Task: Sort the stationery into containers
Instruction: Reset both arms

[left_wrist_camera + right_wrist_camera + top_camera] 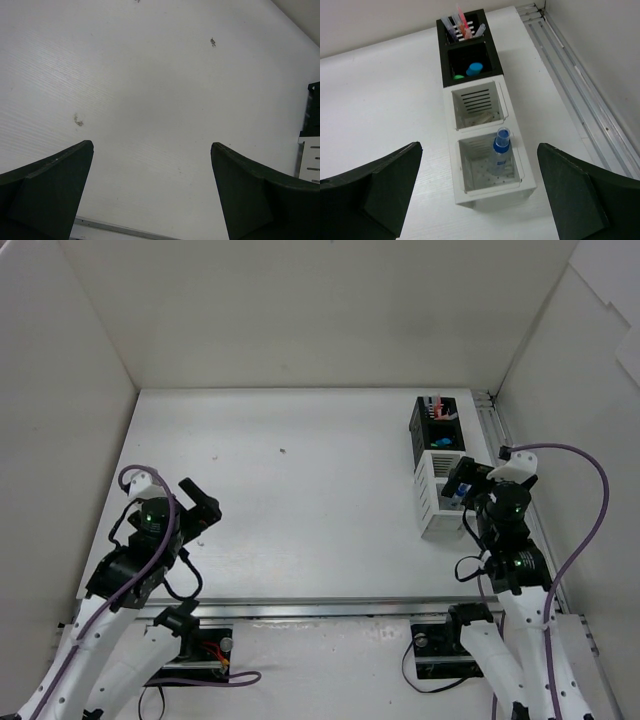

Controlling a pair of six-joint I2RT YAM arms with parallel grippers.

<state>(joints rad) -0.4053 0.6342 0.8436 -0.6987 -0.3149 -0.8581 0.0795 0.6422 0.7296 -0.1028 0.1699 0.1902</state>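
**Both jaws wide open, nothing held; stationery sits in the boxes**

R jaws: spread wide, nothing btwn them, touching nothing. In the R wrist view I hang above the near end of the white box, which lies straight under my gap. Its near compartment holds the white-blue tube, blue cap up, leaning toward the far right corner. The next compartment, w/ a slatted back wall, has beige bits on its floor, too small to say what they are.

The black box is joined to the white box's far end, in one line. In its near compartment stand a blue highlighter and a green highlighter, only their ends showing. In its far compartment are the pens, red/pink and pale, standing and leaning a bit. A metal rail runs along the desk's right edge, just beside the boxes.

L jaws: also wide apart, nothing in them. Below is bare desk w/ a few small dark specks. Slivers of both boxes show at the right edge of the L wrist view. In the top view, L jaws are over the near left of the desk, well apart from the boxes. The boxes stand at the far right, w/ R jaws over the white one's near end.
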